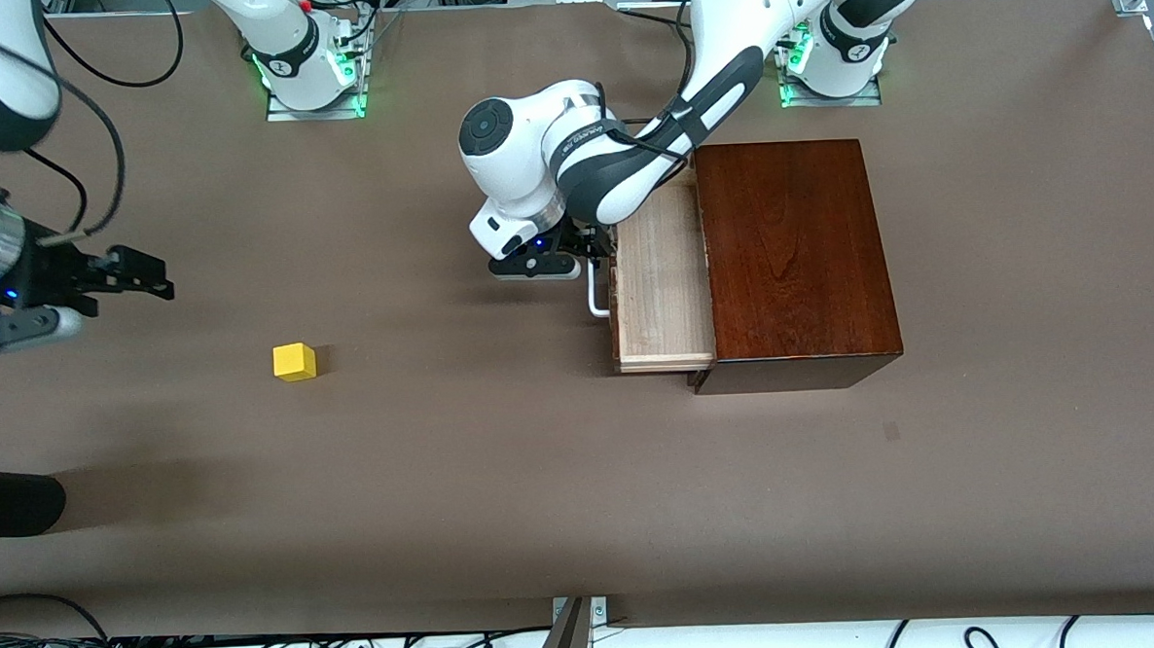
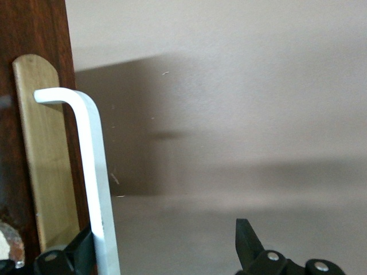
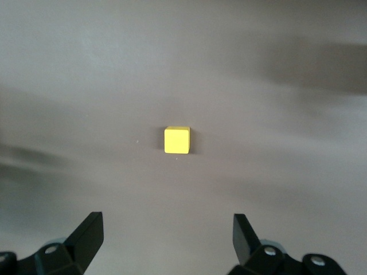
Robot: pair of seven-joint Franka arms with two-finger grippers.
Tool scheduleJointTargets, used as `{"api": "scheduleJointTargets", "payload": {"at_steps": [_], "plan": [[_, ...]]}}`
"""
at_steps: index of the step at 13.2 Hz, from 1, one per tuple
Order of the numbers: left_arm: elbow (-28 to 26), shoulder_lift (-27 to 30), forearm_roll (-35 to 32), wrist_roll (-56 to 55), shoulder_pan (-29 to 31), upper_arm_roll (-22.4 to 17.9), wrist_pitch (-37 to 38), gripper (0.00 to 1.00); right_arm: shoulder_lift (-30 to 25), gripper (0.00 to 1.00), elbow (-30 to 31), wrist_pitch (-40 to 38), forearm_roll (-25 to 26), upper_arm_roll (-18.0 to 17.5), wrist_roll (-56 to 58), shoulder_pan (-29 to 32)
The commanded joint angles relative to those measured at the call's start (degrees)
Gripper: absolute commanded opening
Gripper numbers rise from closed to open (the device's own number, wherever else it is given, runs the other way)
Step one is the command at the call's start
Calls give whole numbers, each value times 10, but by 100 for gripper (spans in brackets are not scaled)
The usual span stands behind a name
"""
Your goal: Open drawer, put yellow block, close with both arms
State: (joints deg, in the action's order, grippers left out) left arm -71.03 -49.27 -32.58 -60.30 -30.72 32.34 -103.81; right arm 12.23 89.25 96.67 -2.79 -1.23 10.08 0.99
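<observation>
The left pincer (image 1: 547, 263) sits at the white handle (image 1: 596, 296) of the drawer (image 1: 661, 281), its fingers spread with the bar between them — in the left wrist view one finger (image 2: 85, 247) lies against the bar and the other stands well apart, so it is open around the handle, not clamped. That placement suits pulling: the drawer is already drawn partway out of the dark wooden box (image 1: 796, 256), its pale tray bare and facing up, ready to receive something. The right pincer (image 1: 132, 270) hangs in the air over the desk (image 1: 545, 481) toward the right arm's end, fingers wide apart and holding nothing; its wrist camera looks down with the yellow block (image 3: 176, 140) centred between the fingers, which reads as lining up for a descent. The block rests alone on the desk, well apart from the drawer and not yet touched. Judging by this, opening is largely done and the pick comes next. No legible brand or label shows — lettering on the left arm's wrist is too small to read.
</observation>
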Motion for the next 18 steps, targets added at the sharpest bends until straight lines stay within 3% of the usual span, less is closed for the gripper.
{"api": "scheduleJointTargets", "payload": {"at_steps": [1,4,8,13,18], "plan": [[57,-22,6,-7,-21,5,-3,100,45,100,-8,4,8,-4,5,1],[59,-10,19,0,-13,6,2,100,73,100,34,69,5,-4,-1,0],[59,61,74,18,33,23,51,100,90,100,167,274,6,-6,-2,-1],[-8,238,206,144,185,31,144,100,141,100,189,347,4,-10,-14,-19],[-18,321,264,299,348,31,234,100,162,100,236,423,4,-10,-13,-31]]}}
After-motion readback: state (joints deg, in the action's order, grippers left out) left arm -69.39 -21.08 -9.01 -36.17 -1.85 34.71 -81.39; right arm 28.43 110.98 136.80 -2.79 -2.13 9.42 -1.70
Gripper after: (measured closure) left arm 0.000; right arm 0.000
